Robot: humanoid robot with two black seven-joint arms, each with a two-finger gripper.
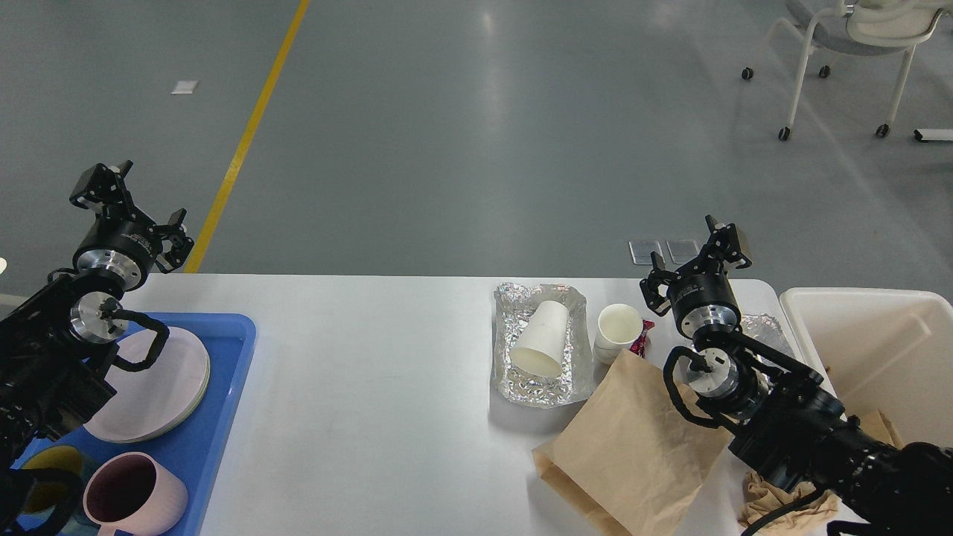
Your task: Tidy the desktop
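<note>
The white desktop spans the lower half of the head view. A crumpled foil tray holds a white paper cup lying on its side. A second paper cup stands upright beside it, next to a small red wrapper. A brown paper bag lies flat in front of them. My right gripper is open and empty, raised to the right of the upright cup. My left gripper is open and empty, raised above the far left corner.
A blue tray at the left holds a pale plate, a pink mug and a yellow mug. A cream bin stands at the right. More foil and crumpled brown paper lie near my right arm.
</note>
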